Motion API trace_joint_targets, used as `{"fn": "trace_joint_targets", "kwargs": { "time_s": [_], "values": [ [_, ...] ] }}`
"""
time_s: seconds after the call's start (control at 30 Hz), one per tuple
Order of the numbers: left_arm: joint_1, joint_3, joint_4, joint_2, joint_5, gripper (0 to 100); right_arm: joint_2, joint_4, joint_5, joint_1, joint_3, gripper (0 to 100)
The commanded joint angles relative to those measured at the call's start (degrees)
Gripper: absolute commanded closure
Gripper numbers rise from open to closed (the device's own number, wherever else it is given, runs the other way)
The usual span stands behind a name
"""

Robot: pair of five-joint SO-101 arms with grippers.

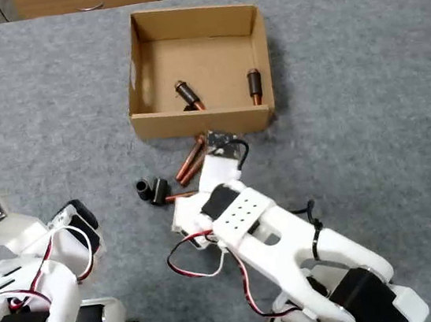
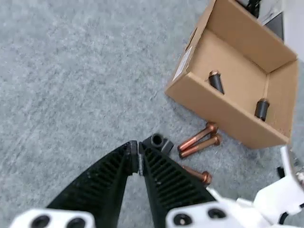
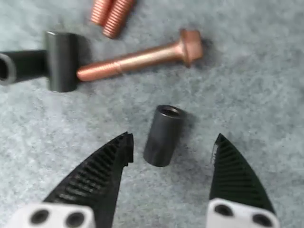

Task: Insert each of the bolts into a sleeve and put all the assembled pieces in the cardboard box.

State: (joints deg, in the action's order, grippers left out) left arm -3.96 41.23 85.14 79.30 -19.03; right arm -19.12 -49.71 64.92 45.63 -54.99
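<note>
- Cardboard box (image 1: 202, 121): on the far part of the grey mat (image 1: 362, 70), with two assembled pieces (image 1: 188, 95) inside.
- My right gripper (image 3: 173, 141): fingers spread wide, holding nothing, well short of the box's front wall. It is the nearer arm.
- My left gripper (image 2: 137, 162): closed tight, empty, set well back.
- Loose bolts (image 1: 190, 161): a pair beside the box wall.
- Third bolt (image 3: 142, 59): just beyond the sleeve.
- Sleeve (image 3: 164, 135): lying between my right fingers, long axis pointing away from my palm. I judge that closing would pinch it across its width.

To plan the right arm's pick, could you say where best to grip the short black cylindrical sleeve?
Probably mid-barrel of the black sleeve, from above: its round sides face the fingers of the open right gripper, leaving the bore end free.
</note>
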Motion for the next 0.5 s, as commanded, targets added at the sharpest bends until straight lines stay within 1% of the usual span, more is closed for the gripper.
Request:
{"fn": "trace_joint_targets", "kwargs": {
  "time_s": [0.0,0.07,0.23,0.37,0.47],
  "values": [
    [-0.1,-0.2,-3.3,-0.2,-0.1,98,0.0,0.2,0.8,0.3,-0.4,74.2],
    [-0.1,-0.5,-3.8,-0.2,-0.1,98,0.0,1.3,0.6,0.4,-0.8,74.2],
    [0.4,-0.4,-3.9,1.5,-0.1,98,0.0,8.0,0.6,0.4,-5.1,74.2],
    [2.9,-0.1,-3.7,4.8,-0.1,98,0.1,8.3,0.4,0.4,-5.6,74.2],
    [3.0,-0.4,-4.0,5.1,-0.1,98,2.6,9.8,0.4,0.3,-5.8,74.2]
  ]
}}
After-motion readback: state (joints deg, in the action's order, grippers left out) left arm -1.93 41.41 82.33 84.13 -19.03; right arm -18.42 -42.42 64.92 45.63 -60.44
